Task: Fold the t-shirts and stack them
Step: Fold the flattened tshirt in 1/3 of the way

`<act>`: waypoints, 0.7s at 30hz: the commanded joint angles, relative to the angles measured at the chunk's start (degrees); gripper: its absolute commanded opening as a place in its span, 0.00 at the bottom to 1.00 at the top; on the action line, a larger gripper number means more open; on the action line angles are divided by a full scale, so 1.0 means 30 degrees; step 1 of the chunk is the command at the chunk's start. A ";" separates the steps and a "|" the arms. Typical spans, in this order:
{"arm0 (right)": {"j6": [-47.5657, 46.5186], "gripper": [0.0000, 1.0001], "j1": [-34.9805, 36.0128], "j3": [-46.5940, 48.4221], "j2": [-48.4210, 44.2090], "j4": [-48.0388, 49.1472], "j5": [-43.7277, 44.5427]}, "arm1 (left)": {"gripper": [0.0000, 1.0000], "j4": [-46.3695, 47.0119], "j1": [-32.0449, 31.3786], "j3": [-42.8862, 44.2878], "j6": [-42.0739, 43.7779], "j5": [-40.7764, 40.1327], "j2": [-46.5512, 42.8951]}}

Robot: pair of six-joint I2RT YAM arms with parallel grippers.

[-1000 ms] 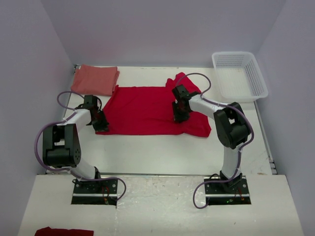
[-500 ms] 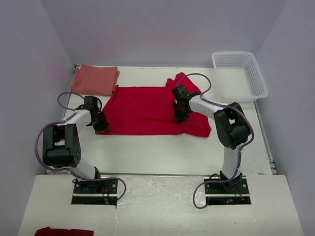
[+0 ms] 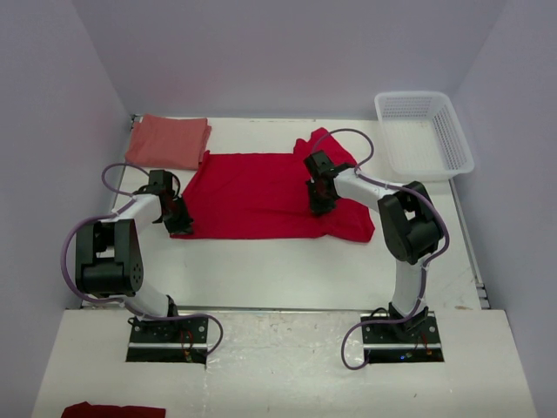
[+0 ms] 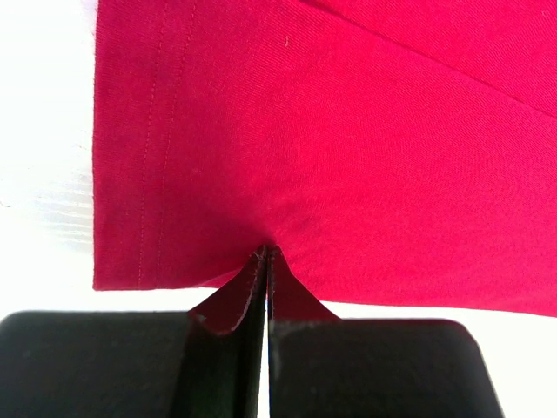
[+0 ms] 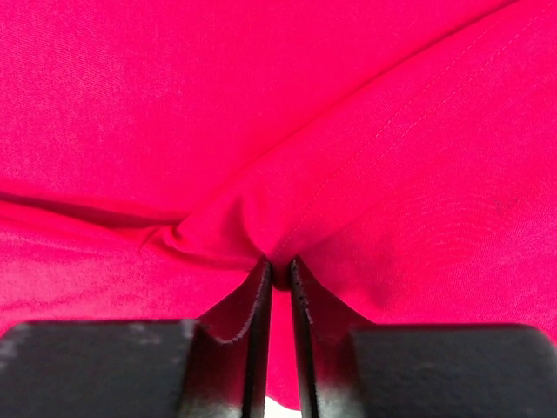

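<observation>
— White worktop [image 3: 287,261], pale walls all round. What is the left claw [image 4: 265,252] doing?
— Its two fingers are squeezed tight together, with a little pinch of the red t-shirt [image 3: 252,196] caught between them. It has the near edge, close to the stitched hem at the shirt's left end.
— And the right claw [image 5: 278,261]?
— Same thing. It is clamped on a ridge of red cloth, and the cloth puckers up into the pinch. It grips further in, near the sleeve end.
— Where does the shirt lie?
— Spread out in the middle of the worktop, between the two arms. One sleeve pokes out at the back right.
— And the other one?
— The salmon t-shirt [image 3: 168,141] sits in the back left corner, and it looks folded into a neat square. A white basket [image 3: 424,135] sits at the back right, well apart from both.
— So which bit of the job is this?
— I think it is the start of folding the red one. Both claws have their hold, but the shirt lies mostly open.
— What comes next?
— My guess: lift both pinches together, level, and carry them across so edge lands on edge. If one claw goes faster, the cloth may bunch or slip.
</observation>
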 commanded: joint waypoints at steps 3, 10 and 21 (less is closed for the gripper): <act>-0.0167 0.11 -0.0018 0.0624 -0.0873 -0.0400 0.1021 | 0.00 0.0663 0.0076 -0.0195 0.0481 0.0471 -0.0422; -0.0578 0.16 0.0070 0.2057 -0.1050 -0.1189 0.1811 | 0.00 0.0721 0.0047 -0.0196 0.0481 0.0529 -0.0276; -0.4083 0.35 0.0158 0.9370 0.3540 -0.0397 -0.0295 | 0.00 0.0809 0.0018 -0.0342 0.0539 0.0938 -0.0072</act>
